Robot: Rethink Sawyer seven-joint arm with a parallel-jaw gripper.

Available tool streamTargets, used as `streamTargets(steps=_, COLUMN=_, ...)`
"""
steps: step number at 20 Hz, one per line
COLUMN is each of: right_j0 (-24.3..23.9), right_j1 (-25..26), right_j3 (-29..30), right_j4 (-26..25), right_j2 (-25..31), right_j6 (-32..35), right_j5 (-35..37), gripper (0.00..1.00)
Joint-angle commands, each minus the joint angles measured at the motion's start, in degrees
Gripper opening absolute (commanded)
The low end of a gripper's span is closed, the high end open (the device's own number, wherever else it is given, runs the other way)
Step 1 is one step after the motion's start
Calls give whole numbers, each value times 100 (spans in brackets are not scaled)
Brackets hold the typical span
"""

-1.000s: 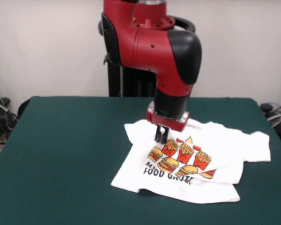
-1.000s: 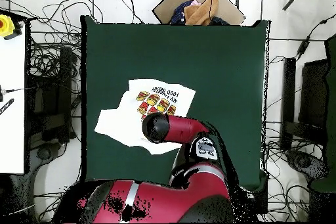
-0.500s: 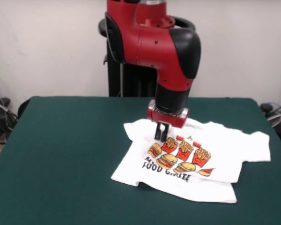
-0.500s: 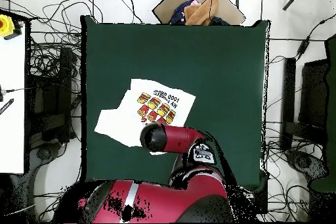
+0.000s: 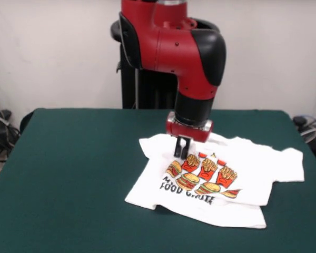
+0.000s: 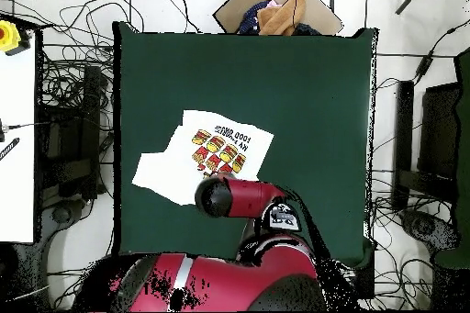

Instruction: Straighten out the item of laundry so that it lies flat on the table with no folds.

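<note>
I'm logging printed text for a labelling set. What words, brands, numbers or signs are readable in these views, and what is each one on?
"FOOD" on the T-shirt, lower line of black print under the burgers and fries, front view.
The word after "FOOD" is creased, starts with "G"; the rest cannot be read.
A line of print above "FOOD" is mostly hidden in a fold; unreadable.
In the overhead view the shirt's print is too small to read.
No readable marking on the arm, gripper or table.

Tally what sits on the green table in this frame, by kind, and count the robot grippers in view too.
T-shirt: 1
Table: 1
Gripper: 1
Total: 3
</note>
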Motion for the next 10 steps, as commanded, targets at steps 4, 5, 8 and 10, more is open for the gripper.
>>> streamTargets(steps=4, right_j0=35, right_j1=-444, right_j3=407, right_j4=109, right_j2=602, right_j6=457, right_j5=1073, gripper=0)
streamTargets(steps=5, right_j0=14, right_j1=-573, right_j3=460, right_j4=139, right_j2=635, right_j6=452, right_j5=1187, gripper=0)
streamTargets(steps=8, right_j0=-18, right_j1=-945, right_j3=626, right_j4=190, right_j2=684, right_j6=443, right_j5=1454, gripper=0)
streamTargets(steps=10, right_j0=-60, right_j1=-1170, right_j3=780, right_j4=193, right_j2=724, right_j6=446, right_j5=1522, gripper=0)
